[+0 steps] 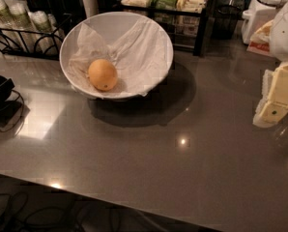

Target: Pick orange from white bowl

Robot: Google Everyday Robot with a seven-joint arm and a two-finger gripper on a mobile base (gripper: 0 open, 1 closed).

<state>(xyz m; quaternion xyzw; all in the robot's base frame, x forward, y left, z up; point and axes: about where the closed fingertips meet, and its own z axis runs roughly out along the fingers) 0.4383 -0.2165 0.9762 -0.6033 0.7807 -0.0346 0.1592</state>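
Pale yellow end effector (273,111) hangs at the right over the shiny grey desk (149,163); spread or pressed together, I cannot tell. The round orange fruit (103,75) sits in the big white paper-lined bowl (112,24).

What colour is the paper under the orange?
The paper is white; camera view. The gripper hangs far right of the white bowl.
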